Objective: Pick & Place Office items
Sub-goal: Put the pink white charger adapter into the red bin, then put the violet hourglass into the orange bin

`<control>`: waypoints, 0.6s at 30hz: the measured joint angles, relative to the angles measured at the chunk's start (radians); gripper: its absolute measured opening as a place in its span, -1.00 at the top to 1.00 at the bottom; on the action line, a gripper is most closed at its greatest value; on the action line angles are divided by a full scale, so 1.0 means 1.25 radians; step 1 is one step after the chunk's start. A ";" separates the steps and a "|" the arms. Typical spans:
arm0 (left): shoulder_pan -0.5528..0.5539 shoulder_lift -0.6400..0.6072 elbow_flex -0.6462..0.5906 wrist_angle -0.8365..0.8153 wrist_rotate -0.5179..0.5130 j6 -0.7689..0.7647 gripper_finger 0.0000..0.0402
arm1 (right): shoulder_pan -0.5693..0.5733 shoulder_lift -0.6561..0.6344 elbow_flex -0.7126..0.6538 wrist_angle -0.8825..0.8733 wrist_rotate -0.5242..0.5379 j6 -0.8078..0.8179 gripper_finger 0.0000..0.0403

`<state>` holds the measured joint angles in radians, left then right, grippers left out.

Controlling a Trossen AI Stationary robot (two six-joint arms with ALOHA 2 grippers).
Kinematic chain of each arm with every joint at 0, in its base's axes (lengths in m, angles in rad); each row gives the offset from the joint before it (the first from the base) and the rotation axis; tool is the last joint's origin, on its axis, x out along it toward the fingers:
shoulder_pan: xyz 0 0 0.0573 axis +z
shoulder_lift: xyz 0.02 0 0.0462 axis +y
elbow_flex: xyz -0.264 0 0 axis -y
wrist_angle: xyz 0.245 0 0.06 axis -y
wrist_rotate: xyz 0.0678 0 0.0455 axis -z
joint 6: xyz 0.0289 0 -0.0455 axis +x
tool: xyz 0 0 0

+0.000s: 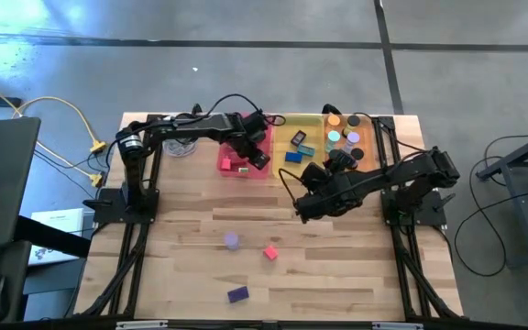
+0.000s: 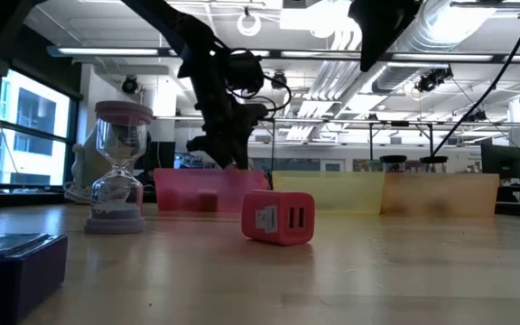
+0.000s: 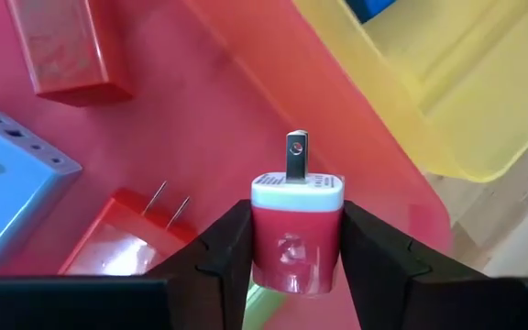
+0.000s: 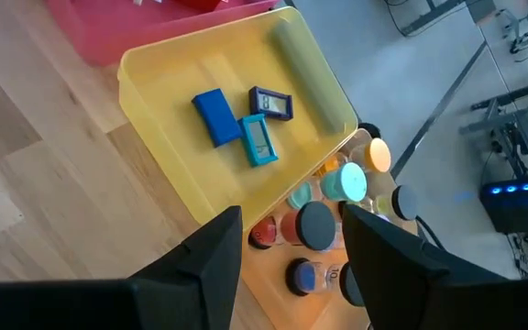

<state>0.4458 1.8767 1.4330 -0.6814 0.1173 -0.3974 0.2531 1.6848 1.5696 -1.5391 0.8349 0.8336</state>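
Hidden or unclear items: in the high view the left arm covers much of the pink tray (image 1: 230, 166), so its contents are only partly visible. The discs in the orange tray (image 1: 367, 126) are too small there to identify individually. In the low view the tray contents appear only as dim shapes behind the translucent walls, except for dark-lidded jars standing above the orange tray's rim.

Left gripper (image 3: 291, 266): positioned over the pink tray. Its fingers (image 3: 223, 257) grasp a red charger plug (image 3: 296, 234) by its two sides, prongs pointing away from the wrist. Below it in the tray lie a second red plug (image 3: 122, 238), a red block (image 3: 62, 50) and a light-blue block (image 3: 7, 197), the last cut off at the frame edge.

Right gripper (image 4: 291, 252): hovers above the boundary of the yellow tray (image 4: 177, 69) and the orange tray. Its fingers (image 4: 214, 261) stand apart and released, holding nothing.

Yellow tray contents: a blue block (image 4: 215, 116), a teal block (image 4: 258, 140) and a dark purple block (image 4: 271, 104).

Still on the table (image 1: 337, 266): a lavender cylinder (image 1: 232, 240), a red plug (image 1: 269, 252) and a purple block (image 1: 237, 294).
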 joint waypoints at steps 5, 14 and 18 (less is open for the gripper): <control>0.000 0.000 0.000 -0.004 -0.025 0.036 0.20 | 0.000 0.000 0.000 0.001 -0.002 0.000 0.12; 0.002 0.000 0.000 -0.023 -0.057 -0.015 0.08 | 0.000 0.000 0.000 0.001 -0.006 0.000 0.12; 0.003 -0.003 0.000 -0.039 -0.056 -0.015 0.00 | 0.000 0.000 0.000 0.001 -0.006 0.000 0.12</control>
<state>0.4489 1.8730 1.4331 -0.7306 0.0470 -0.4167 0.2531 1.6848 1.5696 -1.5383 0.8276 0.8335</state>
